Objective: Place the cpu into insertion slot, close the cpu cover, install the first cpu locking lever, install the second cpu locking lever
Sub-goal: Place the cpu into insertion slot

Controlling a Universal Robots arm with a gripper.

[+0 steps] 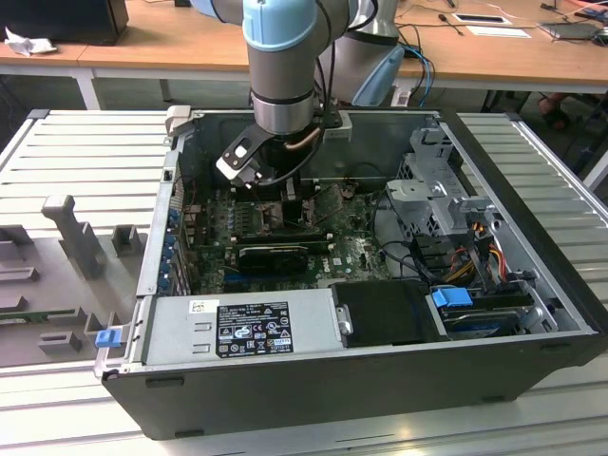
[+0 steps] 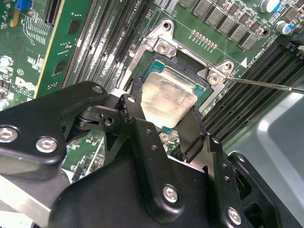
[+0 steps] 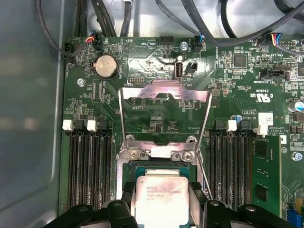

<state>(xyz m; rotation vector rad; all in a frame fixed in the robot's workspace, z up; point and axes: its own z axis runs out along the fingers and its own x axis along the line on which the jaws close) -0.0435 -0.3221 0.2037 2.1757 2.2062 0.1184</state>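
Note:
The cpu (image 2: 168,99), a small square chip with a pale silver top, sits between my gripper's (image 2: 164,108) two black fingers, which press on its opposite edges. It is directly over the insertion slot (image 2: 190,76), level with or just above the dark frame; I cannot tell whether it is seated. In the first wrist view the cpu (image 3: 159,199) lies over the insertion slot (image 3: 142,166), and the cpu cover (image 3: 164,90) stands swung open beyond it. A thin locking lever (image 2: 266,83) sticks out free beside the socket. In the exterior view my gripper (image 1: 290,195) reaches down into the computer case.
Long black memory slots (image 3: 90,166) flank the socket on both sides. Cables (image 3: 199,19) run along the case wall. A power supply (image 1: 247,323), a drive cage (image 1: 446,190) and the case walls (image 1: 532,190) hem in the arm.

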